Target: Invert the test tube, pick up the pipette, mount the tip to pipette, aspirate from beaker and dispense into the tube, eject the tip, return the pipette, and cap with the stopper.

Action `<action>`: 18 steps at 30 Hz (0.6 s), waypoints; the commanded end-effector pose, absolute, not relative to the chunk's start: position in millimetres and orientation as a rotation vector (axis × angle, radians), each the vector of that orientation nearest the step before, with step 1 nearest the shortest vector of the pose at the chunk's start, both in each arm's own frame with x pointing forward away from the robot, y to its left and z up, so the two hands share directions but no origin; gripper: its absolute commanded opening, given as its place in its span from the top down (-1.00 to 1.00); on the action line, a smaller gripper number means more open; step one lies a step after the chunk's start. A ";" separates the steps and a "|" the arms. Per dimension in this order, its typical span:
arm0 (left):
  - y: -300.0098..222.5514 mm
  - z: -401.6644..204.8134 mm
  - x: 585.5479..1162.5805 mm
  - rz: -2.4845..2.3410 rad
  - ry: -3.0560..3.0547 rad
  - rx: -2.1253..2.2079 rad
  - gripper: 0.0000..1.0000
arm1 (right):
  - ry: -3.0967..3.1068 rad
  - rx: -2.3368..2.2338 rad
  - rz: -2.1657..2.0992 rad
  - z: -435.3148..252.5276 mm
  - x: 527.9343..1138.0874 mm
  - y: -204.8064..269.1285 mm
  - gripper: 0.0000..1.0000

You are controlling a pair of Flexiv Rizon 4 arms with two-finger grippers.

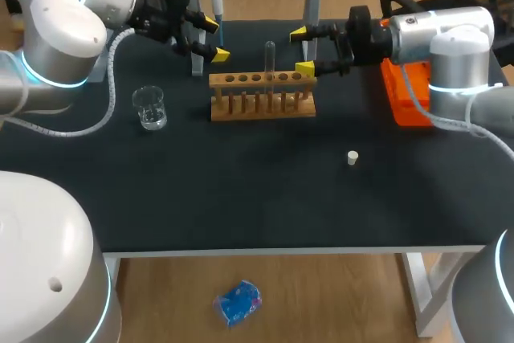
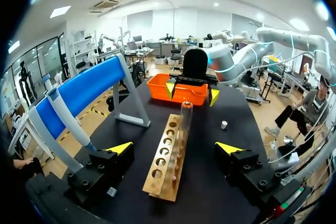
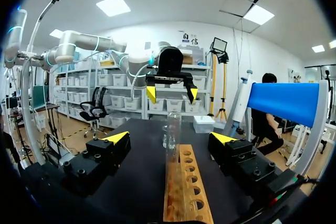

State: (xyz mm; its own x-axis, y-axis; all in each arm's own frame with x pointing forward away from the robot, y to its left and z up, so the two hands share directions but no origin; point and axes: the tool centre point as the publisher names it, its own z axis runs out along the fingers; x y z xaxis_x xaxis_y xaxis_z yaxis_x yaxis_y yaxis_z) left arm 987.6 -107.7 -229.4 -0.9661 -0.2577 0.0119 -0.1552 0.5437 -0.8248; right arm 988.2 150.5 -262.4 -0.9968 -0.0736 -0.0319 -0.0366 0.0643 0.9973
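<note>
Rack (image 2: 164,178) holds upright test tube (image 2: 185,124), ahead of wide-spread left fingers (image 2: 119,148), right fingers (image 3: 116,137) likewise.

We could read no text, number or label on anything on the table (image 1: 241,198). Any marks on the beaker (image 1: 150,108), at nine o'clock of the wooden rack (image 1: 262,94), were too small to tell.

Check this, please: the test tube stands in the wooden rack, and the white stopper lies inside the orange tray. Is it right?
Not quite. The head view shows the white stopper on the bare black table, outside the orange tray. The test tube does stand in the wooden rack.
</note>
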 end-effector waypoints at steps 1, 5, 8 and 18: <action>-107.7 -229.1 988.1 -1.403 2.666 -0.357 -1.00 | -2.273 0.112 -2.123 -266.8 989.3 151.8 -1.00; -107.7 -229.1 988.1 -1.403 2.666 -0.357 -1.00 | -2.274 0.106 -2.111 -271.3 987.6 162.8 -1.00; -107.7 -229.1 988.1 -1.403 2.666 -0.357 -1.00 | -2.265 0.097 -2.114 -274.8 991.7 172.0 -1.00; -107.7 -229.1 988.1 -1.403 2.666 -0.357 -1.00 | -2.234 0.123 -2.107 -279.6 993.3 201.7 -1.00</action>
State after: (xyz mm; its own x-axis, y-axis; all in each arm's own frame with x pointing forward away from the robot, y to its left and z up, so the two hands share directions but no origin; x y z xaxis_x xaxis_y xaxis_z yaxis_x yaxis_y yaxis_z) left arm 987.5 -107.7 -229.7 -0.9661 -0.2580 0.0115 -0.1549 0.5431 -0.8253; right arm 985.3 194.3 -274.3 -0.9959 -0.0900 -0.0064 -0.0122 0.0637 0.9979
